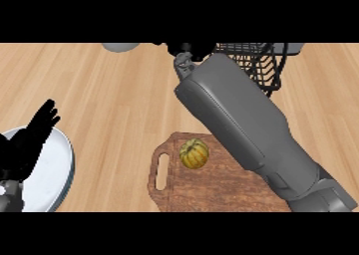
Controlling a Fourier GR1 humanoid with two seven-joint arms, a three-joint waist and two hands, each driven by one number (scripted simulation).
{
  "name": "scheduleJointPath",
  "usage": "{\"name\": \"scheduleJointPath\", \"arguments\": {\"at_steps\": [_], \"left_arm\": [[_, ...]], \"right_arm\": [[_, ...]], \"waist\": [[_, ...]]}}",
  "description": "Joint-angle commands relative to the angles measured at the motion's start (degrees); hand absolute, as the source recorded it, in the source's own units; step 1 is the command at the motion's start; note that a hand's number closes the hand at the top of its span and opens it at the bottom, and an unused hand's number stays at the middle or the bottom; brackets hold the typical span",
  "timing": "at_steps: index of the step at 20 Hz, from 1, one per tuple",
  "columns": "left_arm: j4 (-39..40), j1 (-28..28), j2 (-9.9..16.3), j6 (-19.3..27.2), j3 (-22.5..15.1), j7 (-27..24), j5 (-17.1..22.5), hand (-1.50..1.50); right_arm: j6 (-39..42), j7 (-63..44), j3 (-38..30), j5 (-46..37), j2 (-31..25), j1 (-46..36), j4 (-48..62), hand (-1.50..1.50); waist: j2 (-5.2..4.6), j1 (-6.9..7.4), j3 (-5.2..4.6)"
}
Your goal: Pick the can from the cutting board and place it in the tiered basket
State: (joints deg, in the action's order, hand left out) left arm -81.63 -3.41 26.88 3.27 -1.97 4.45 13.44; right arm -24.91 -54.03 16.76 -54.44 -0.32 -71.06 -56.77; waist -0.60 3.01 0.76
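One arm reaches to the tiered basket [258, 63], its right hand [188, 51] mostly hidden, fingers unreadable, so lower squarely inside the rim; left hand [31, 137] rests spread.

I'm at a kitchen counter. My wooden worktop [101, 79] carries a cutting board [212, 189], a white plate [54, 169] and a black wire basket [260, 62].
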Motion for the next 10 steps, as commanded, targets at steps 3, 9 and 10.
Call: {"name": "scheduleJointPath", "arguments": {"at_steps": [3, 9, 10], "left_arm": [[7.5, 2.2, -1.2, -0.4, -0.4, 0.3, -0.9, 0.0], [3.6, 5.3, -1.6, 0.3, -1.2, 1.1, -1.0, 0.0], [2.2, 4.9, 1.2, -1.5, 0.5, 3.6, 0.7, 0.0]], "right_arm": [[-6.4, 10.0, -6.9, 4.9, -2.1, -1.7, 8.3, 1.5], [10.2, 10.7, 4.1, -7.9, -9.8, -7.0, 20.4, 1.5], [11.8, 12.3, 3.9, -7.6, -10.4, -8.7, 21.7, 1.5]], "waist": [[-0.65, -0.95, -0.84], [-0.42, -0.19, -0.99], [-0.28, 0.36, -0.9]]}}
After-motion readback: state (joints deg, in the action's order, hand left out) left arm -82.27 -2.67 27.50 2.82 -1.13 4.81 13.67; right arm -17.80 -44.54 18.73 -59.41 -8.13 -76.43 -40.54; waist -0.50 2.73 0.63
